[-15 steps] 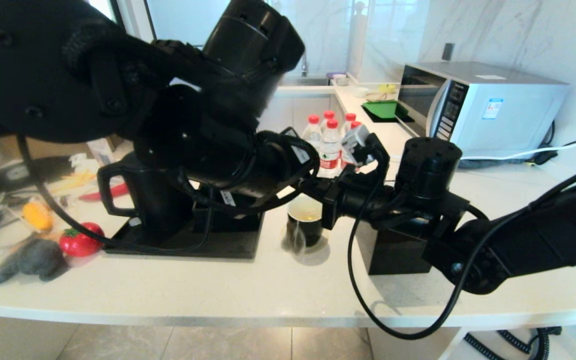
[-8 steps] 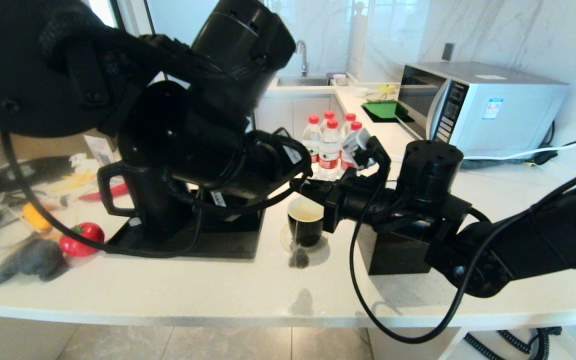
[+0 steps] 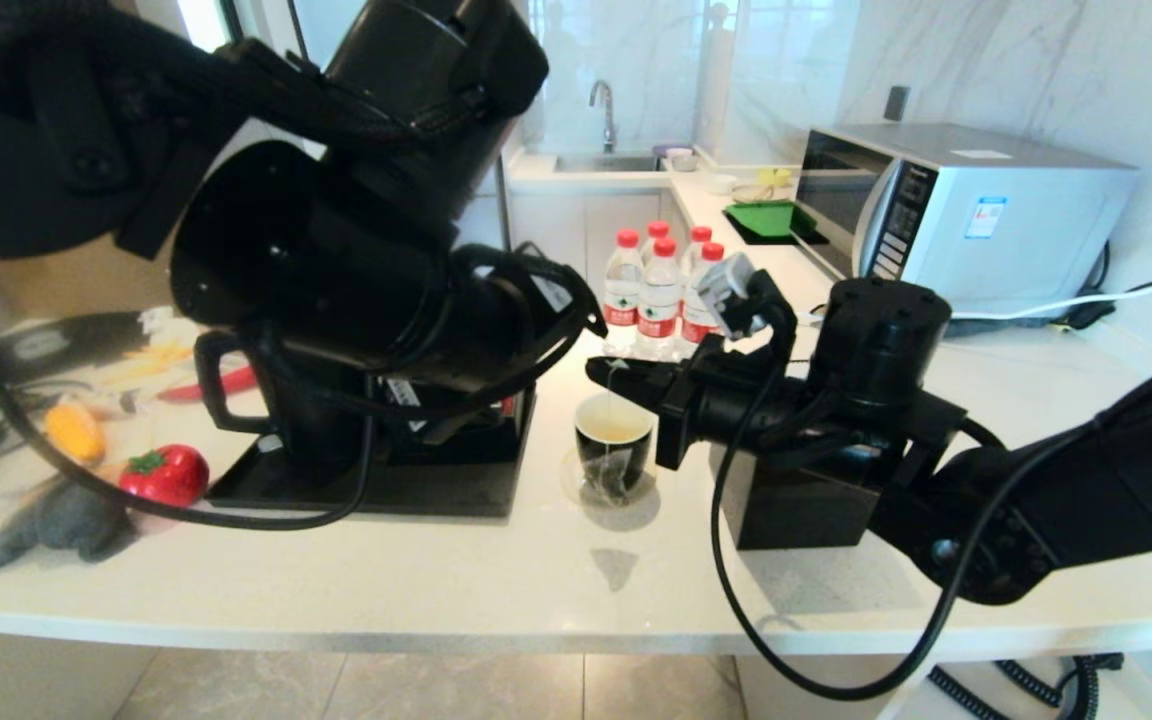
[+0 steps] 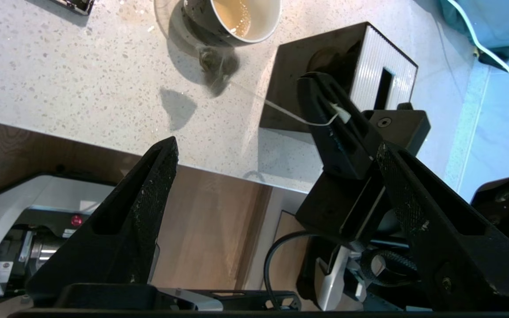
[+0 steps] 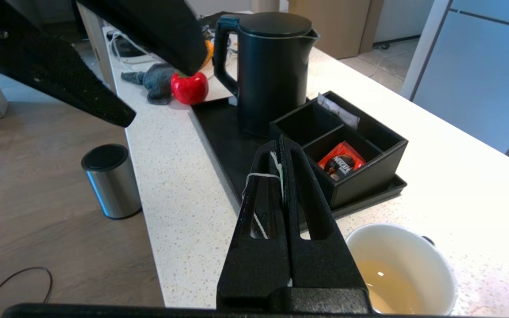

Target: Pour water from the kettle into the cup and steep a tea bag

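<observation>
The black cup stands mid-counter with pale yellowish water in it. My right gripper hovers in front of it, well above its rim, and is shut on the tea bag's string. The tea bag hangs from that string outside the cup, in the air in front of it, well clear of the counter. The black kettle stands upright on a black tray to the left. My left gripper is open with nothing in it. It is raised over the counter's front edge, left of the right gripper.
A black compartment box with a red packet sits on the tray beside the kettle. A black tissue box lies under my right wrist. Red-capped bottles and a microwave stand behind. A red pepper lies at the left.
My right gripper kept its height, and the tea bag swung away from the cup, then back toward it. My left arm pulled up and away to the left, its jaws opening wider.
</observation>
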Controlling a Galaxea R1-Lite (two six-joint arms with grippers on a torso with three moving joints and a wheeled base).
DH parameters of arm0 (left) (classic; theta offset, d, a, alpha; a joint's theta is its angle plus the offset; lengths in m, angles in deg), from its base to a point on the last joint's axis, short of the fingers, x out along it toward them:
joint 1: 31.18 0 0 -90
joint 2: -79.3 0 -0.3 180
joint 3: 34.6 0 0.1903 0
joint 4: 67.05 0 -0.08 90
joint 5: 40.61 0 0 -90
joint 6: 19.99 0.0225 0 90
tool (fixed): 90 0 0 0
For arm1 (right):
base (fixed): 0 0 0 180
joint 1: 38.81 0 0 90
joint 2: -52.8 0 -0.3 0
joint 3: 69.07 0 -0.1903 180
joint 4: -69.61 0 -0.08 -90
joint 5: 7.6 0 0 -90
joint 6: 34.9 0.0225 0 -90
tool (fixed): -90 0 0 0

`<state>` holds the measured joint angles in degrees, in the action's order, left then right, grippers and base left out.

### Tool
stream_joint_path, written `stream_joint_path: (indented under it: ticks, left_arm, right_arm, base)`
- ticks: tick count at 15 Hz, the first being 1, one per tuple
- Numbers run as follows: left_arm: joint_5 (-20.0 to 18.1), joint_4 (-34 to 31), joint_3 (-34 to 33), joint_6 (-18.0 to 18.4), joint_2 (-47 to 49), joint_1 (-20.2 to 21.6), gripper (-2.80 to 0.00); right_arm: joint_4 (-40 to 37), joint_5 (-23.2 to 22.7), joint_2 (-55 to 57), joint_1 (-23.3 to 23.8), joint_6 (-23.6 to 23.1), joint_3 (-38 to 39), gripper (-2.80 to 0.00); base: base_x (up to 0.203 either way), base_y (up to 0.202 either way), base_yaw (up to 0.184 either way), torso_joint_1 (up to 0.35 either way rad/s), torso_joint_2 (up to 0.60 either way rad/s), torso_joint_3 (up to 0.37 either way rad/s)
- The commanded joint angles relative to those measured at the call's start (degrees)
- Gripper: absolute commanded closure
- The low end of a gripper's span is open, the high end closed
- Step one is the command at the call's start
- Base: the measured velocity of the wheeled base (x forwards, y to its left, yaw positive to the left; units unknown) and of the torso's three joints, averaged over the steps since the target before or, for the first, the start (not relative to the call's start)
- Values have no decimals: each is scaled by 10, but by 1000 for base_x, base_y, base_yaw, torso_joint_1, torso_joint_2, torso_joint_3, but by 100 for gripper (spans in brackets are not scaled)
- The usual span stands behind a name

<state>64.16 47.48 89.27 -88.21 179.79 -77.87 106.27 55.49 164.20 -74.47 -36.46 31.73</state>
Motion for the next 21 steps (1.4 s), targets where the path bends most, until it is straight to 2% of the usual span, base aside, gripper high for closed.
stream_joint_path:
  ticks: [1, 5, 9, 10, 15, 19, 21]
  left_arm:
    - [1, -2, -6, -4, -13, -4, -280]
    - [8, -1, -8, -3, -24, -14, -280]
    - [48, 1, -8, -4, -25, -39, -280]
    - [53, 1, -8, -4, -25, -43, 0]
    - [59, -5, -22, 16, -41, -46, 0]
    - [74, 0, -107, 53, -96, -46, 0]
    - [89, 7, -165, 81, -133, -45, 0]
  right_arm:
    - [4, -2, -11, 0, 0, 6, 0]
    - [5, -1, -29, 0, -2, 25, 0]
    - [4, 0, -48, 0, -2, 37, 0]
    - [4, 0, -52, 0, -2, 40, 0]
    - [5, 1, -75, 0, -3, 70, 0]
    - [4, 4, -78, 0, -4, 72, 0]
    - [5, 27, -78, 0, -3, 71, 0]
  base:
    - [0, 0, 0, 0, 0, 0]
    - [0, 0, 0, 0, 0, 0]
    - [0, 0, 0, 0, 0, 0]
    - [0, 0, 0, 0, 0, 0]
    - [0, 0, 0, 0, 0, 0]
    - [0, 0, 0, 0, 0, 0]
    - [0, 0, 0, 0, 0, 0]
